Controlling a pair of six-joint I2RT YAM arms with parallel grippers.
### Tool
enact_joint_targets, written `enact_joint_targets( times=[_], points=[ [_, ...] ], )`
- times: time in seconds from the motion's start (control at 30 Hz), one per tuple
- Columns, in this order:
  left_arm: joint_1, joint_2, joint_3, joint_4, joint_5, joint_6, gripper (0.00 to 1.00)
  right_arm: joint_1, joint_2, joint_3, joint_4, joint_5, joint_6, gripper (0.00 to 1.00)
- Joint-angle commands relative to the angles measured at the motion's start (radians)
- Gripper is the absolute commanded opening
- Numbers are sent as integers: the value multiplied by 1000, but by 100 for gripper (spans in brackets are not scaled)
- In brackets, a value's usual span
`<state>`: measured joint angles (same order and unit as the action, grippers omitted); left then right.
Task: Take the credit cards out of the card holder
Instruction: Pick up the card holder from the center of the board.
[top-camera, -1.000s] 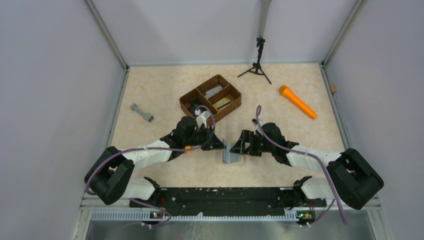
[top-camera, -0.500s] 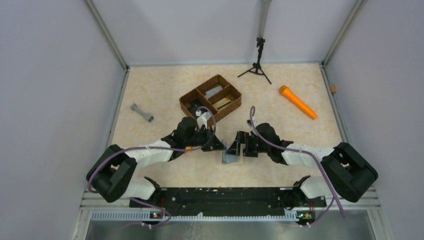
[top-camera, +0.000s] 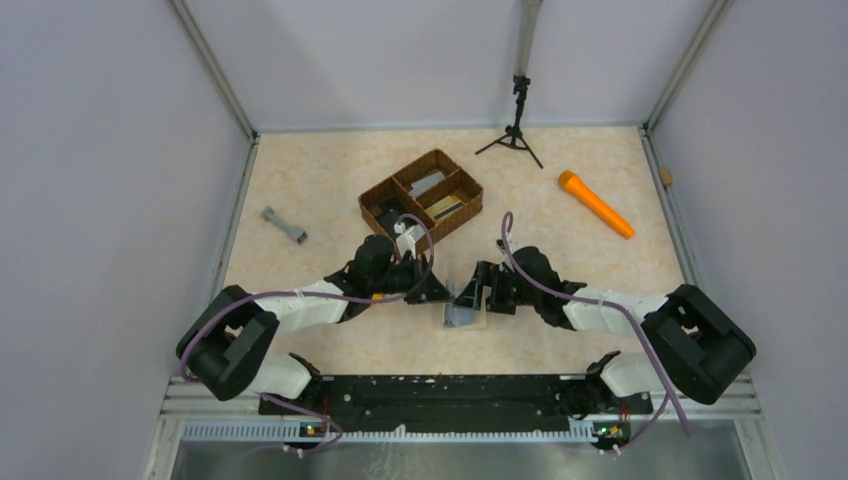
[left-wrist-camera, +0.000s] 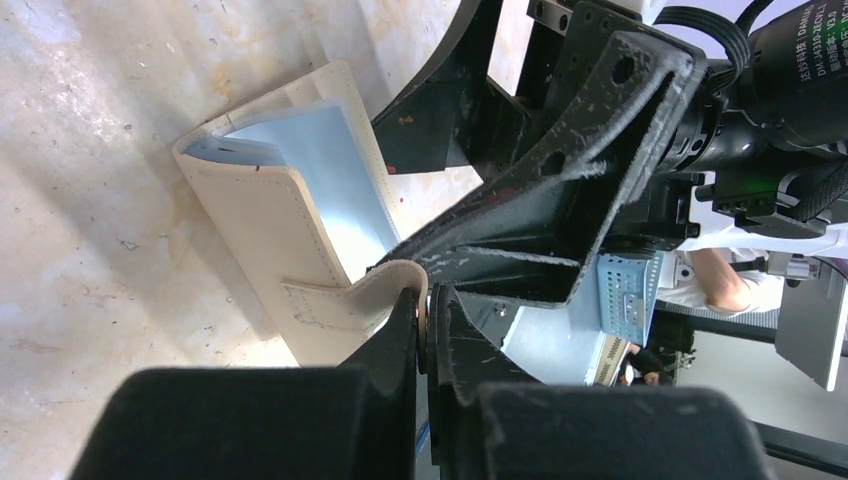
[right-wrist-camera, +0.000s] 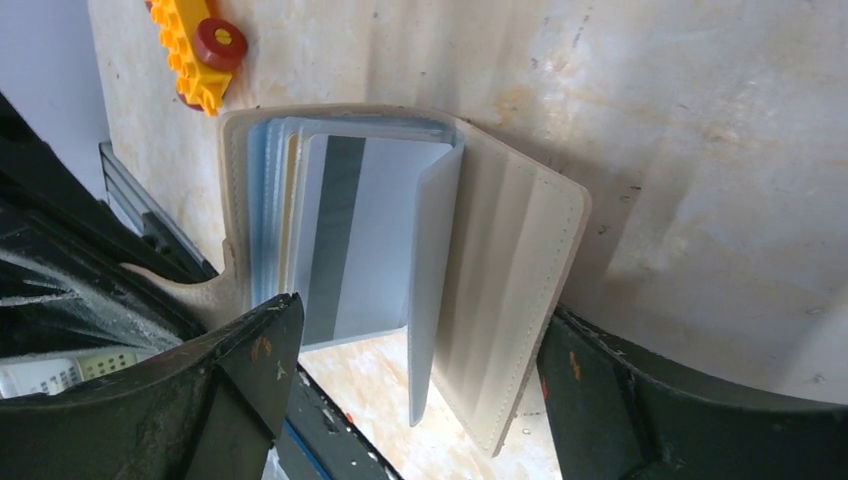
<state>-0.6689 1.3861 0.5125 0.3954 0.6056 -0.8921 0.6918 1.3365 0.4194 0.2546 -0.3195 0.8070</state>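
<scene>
left gripper (left-wrist-camera: 424, 322) pinches card holder (left-wrist-camera: 270, 230) flap to prop it open | right gripper (right-wrist-camera: 418, 322) gapes astride; likely after the credit cards (right-wrist-camera: 345, 240)

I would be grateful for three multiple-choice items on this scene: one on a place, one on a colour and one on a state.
1. Where does the orange cylinder lie?
A. between the arms' bases
B. on the table, right of the wicker tray
C. in a compartment

2. What colour is the inside of the card holder?
A. red
B. pale blue
C. black

3. How is the left gripper?
A. wide open
B. out of view
C. shut on the card holder's strap

Key: B, it lies on bare table to the right of the tray; B, the opened leaves show pale blue; C, its fingers pinch the cream strap.
</scene>
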Motion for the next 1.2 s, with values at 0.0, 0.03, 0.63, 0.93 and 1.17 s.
enact_joint_targets(
  times=[0.0,0.03,0.63,0.93,1.17],
  points=[
    [-6,15,-9,17,8,19,0,12,-2,-22,49,48,39,76],
    [-6,20,-9,19,8,20,0,13,0,-33,64,48,46,71],
    [-26,38,15,-38,-4,55,0,12,29,-88,47,121,11,28],
    [-35,50,20,-70,-35,75,0,11,37,-102,57,124,0,29],
    [-43,97,18,43,17,37,0,3,5,-148,151,61,26,65]
  ],
)
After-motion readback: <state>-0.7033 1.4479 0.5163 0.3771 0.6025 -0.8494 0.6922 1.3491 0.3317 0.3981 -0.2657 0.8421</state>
